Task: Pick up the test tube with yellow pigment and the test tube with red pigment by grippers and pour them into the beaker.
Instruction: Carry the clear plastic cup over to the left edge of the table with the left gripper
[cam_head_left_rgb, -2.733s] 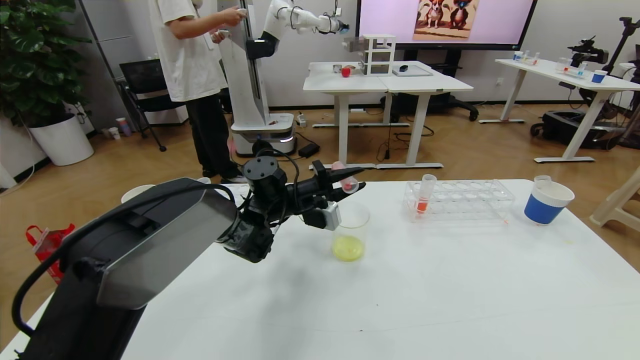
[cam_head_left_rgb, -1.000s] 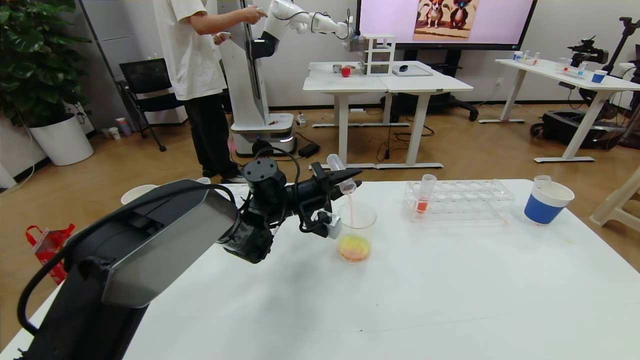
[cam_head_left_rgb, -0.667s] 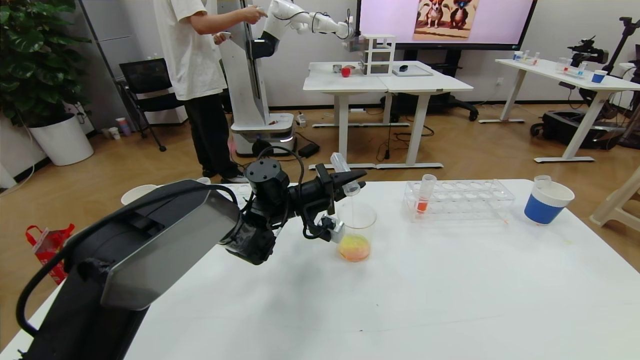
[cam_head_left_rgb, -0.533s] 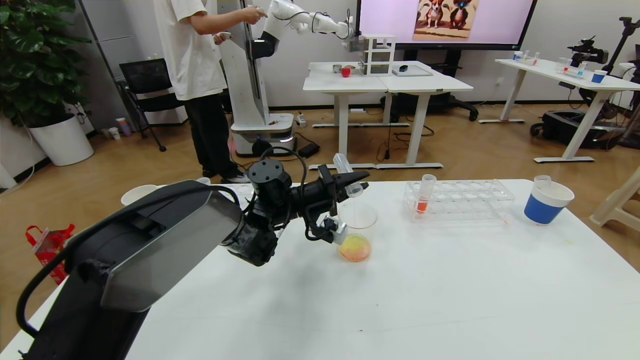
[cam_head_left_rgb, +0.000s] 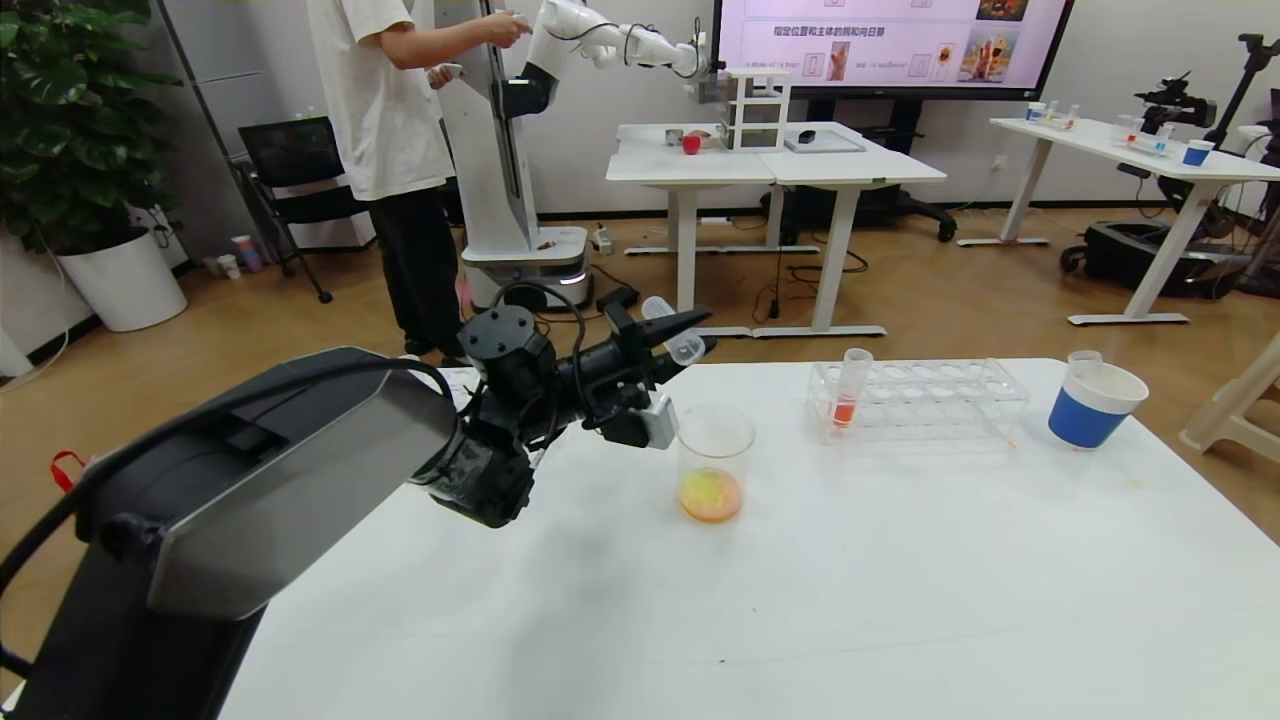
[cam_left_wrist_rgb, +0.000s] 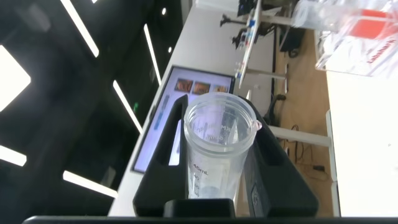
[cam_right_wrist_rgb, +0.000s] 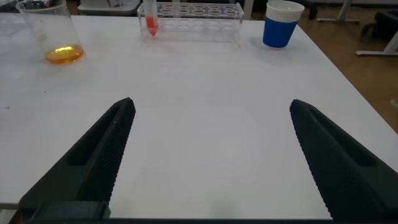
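Note:
My left gripper (cam_head_left_rgb: 690, 335) is shut on a clear test tube (cam_head_left_rgb: 686, 348) that looks empty and lies tilted, mouth toward the beaker, held above and just left of it. The left wrist view shows the tube (cam_left_wrist_rgb: 217, 155) clamped between the black fingers (cam_left_wrist_rgb: 168, 155), with my left gripper (cam_left_wrist_rgb: 221, 115) around it. The beaker (cam_head_left_rgb: 714, 455) stands on the table with orange-yellow liquid at its bottom. A test tube with red pigment (cam_head_left_rgb: 850, 390) stands in the rack. No tube with yellow liquid shows. My right gripper (cam_right_wrist_rgb: 212, 104) is open and empty above the table's near part.
A clear rack (cam_head_left_rgb: 920, 400) stands right of the beaker, and a blue-and-white paper cup (cam_head_left_rgb: 1095, 400) with a clear tube end in it stands farther right. The right wrist view shows the beaker (cam_right_wrist_rgb: 53, 34), rack (cam_right_wrist_rgb: 199, 11) and cup (cam_right_wrist_rgb: 281, 23). A person and another robot stand beyond the table.
My left gripper tipped the tube over the beaker and red liquid ran in, turning the yellow liquid orange. The gripper has since risen a little.

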